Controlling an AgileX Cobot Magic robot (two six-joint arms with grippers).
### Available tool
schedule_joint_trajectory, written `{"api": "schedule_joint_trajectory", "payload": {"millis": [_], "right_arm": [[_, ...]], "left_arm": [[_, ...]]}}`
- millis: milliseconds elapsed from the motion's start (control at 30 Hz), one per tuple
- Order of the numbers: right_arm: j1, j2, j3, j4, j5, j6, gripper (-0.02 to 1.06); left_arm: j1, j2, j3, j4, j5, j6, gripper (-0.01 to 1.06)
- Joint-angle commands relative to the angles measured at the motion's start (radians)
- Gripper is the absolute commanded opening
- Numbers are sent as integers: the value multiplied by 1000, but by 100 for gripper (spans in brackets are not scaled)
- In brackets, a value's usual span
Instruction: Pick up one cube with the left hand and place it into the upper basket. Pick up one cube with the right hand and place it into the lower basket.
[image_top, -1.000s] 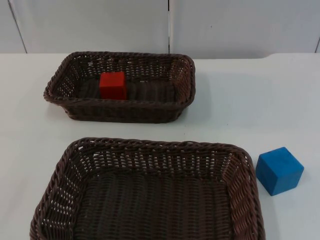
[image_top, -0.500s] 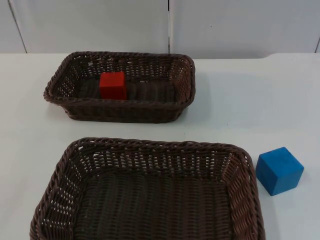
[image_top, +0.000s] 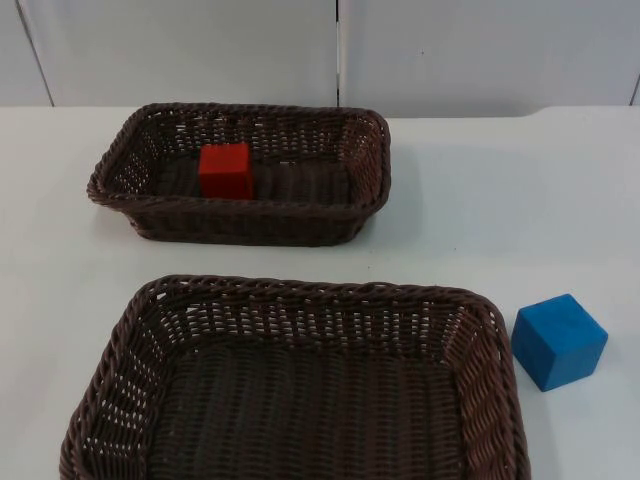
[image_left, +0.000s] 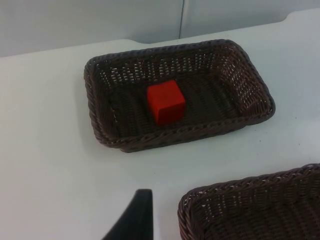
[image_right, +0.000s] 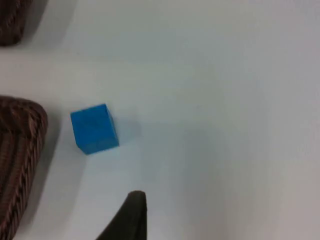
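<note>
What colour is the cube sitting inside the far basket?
Red. The cube in the upper basket shows best in the left wrist view.

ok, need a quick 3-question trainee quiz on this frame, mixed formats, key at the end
1. True or false: the red cube lies inside the upper basket.
2. Multiple choice: where is the blue cube? A) in the lower basket B) on the white table, beside the lower basket's right end C) on top of the red cube
3. Fill in: the lower basket holds ____ cubes.

Key:
1. True. The left wrist view shows it on the basket floor too.
2. B. It stands apart from the rim; the right wrist view looks down on it there.
3. No cubes, so the right arm's half of the job is not yet done.
</note>
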Motion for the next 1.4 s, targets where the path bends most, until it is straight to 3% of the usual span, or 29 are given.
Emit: {"api": "schedule_joint_trajectory", "payload": {"millis": [0,233,367,533,900,1067,1367], "right_arm": [[-3,108,-21,7,-5,-19,104],[-3,283,-41,82,-27,-83,104],[-3,413,-43,202,-95,-193,104],[-3,527,-43,282,-146,-270,100],[-3,742,-43,317,-214,-359,98],[0,806,-43,373,-246,-413,98],[141,880,-43,344,-391,-461,98]], "left_arm": [[-5,-7,4,4,-1,-1,105],[-5,-7,4,4,-1,-1,105],[-5,-7,4,4,-1,-1,105],[-5,-7,4,4,-1,-1,105],[-5,-7,4,-7,-1,-1,105],[-5,-7,4,-7,-1,-1,105],[-5,-7,4,-7,-1,-1,105]]}}
